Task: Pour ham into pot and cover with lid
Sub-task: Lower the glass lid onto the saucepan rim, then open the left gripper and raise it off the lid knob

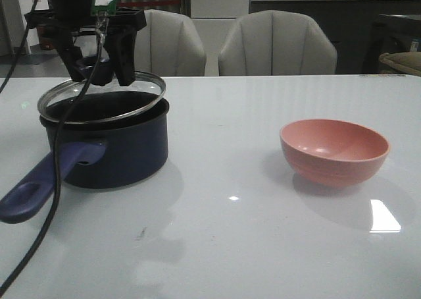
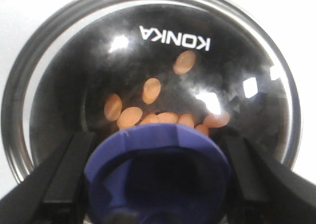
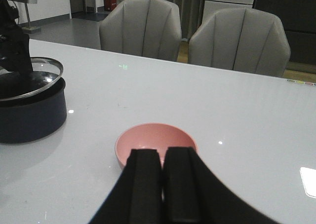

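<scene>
One pot [image 1: 108,144] stands on the white desk [image 1: 230,246], with one glass lid [image 1: 102,98] tilted on its rim. The left claw [image 1: 99,72] has its two fingers [image 2: 64,174] on either side of the lid's blue knob [image 2: 158,174], gripping it. Through the glass about nine orange pieces of ham [image 2: 158,110] lie in the pot, under the white word "KONKA" [image 2: 175,39]. One pink bowl [image 1: 334,151] sits well apart, and two grey chairs [image 1: 276,45] stand behind. The right claw [image 3: 162,184] is closed, holding nothing.
</scene>
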Controlling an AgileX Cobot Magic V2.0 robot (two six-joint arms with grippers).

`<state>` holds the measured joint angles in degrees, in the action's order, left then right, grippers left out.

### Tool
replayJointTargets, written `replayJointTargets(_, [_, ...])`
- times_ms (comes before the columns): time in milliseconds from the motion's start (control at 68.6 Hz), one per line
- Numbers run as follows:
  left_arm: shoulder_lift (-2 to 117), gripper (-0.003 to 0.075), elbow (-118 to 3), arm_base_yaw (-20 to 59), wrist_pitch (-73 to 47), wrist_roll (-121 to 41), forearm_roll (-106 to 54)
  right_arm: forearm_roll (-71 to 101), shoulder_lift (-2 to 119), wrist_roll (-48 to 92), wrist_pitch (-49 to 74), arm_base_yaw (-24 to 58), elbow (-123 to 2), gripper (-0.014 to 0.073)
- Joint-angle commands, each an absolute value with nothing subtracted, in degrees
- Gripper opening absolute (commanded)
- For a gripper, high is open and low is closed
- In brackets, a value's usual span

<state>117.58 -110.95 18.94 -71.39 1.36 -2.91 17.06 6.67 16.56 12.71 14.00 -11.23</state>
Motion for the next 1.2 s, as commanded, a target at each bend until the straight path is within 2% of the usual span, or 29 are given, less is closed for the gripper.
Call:
replayJointTargets(0, [114.4, 0.0262, -112.8, 19.2, -72.7, 1.2, -3.2, 17.4, 7.3, 17.2, 8.4, 14.1, -12.7, 0.0160])
replayJointTargets(117, [114.4, 0.0293, -112.7, 19.2, -72.7, 1.0, -3.2, 17.4, 7.3, 17.2, 8.4, 14.1, -12.7, 0.0160])
replayJointTargets(335, [114.4, 0.0481, -112.7, 19.2, -72.7, 1.0, -3.2, 17.4, 7.3, 17.2, 8.4, 14.1, -12.7, 0.0160])
replayJointTargets(423, [114.4, 0.0503, -112.7, 19.2, -72.7, 1.0, -3.2, 17.4, 7.3, 17.2, 8.4, 14.1, -12.7, 0.0160])
replayJointTargets(860, [116.8, 0.0510, -112.7, 19.2, -72.7, 1.0, -6.1, 17.4, 7.3, 17.2, 8.4, 14.1, -12.7, 0.0160])
replayJointTargets(1094, [117.7, 0.0682, -112.9, 19.2, -72.7, 1.0, -6.4, 17.4, 7.3, 17.2, 8.4, 14.1, -12.7, 0.0160])
replayJointTargets(1181, [117.6, 0.0691, -112.9, 19.2, -72.7, 1.0, -6.0, 17.4, 7.3, 17.2, 8.4, 14.1, -12.7, 0.0160])
